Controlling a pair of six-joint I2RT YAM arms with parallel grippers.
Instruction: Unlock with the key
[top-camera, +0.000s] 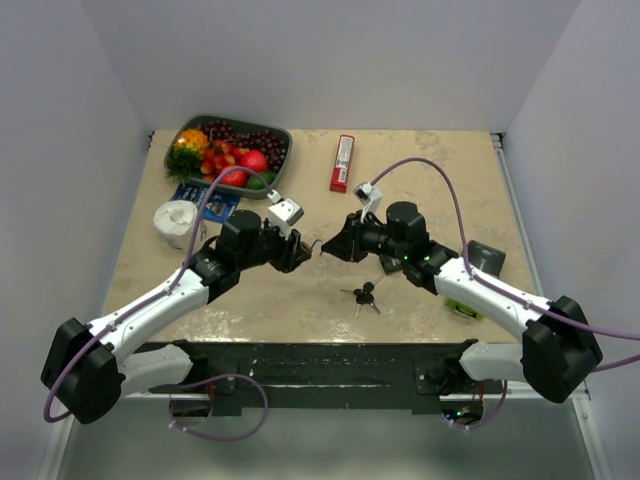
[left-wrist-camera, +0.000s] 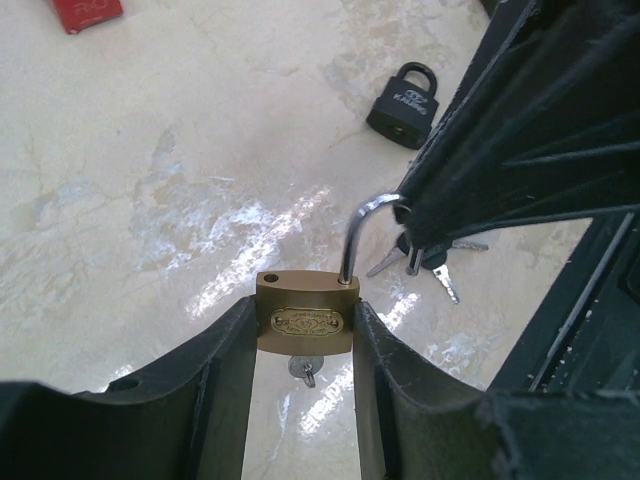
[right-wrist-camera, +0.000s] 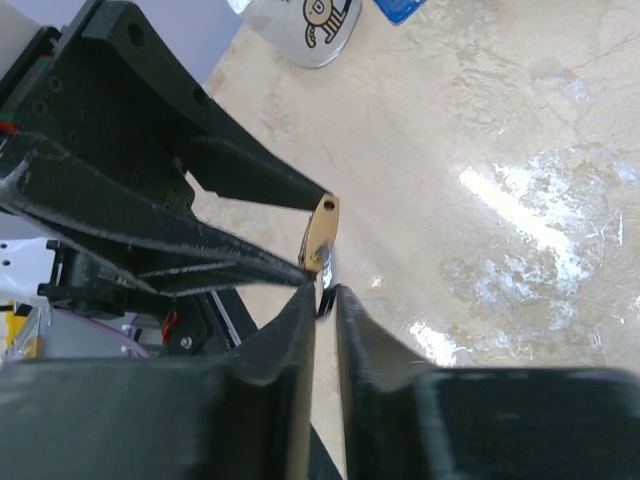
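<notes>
top view, key bunch on desk at lower centre, left wrist view, left end effector clamps brass padlock at lower centre, shackle stands open, right wrist view, right end effector narrow at shackle, grip unclear

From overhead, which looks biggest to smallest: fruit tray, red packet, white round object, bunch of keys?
Largest: fruit tray.
Next: white round object and red packet, too alike to rank.
Smallest: bunch of keys.
</notes>
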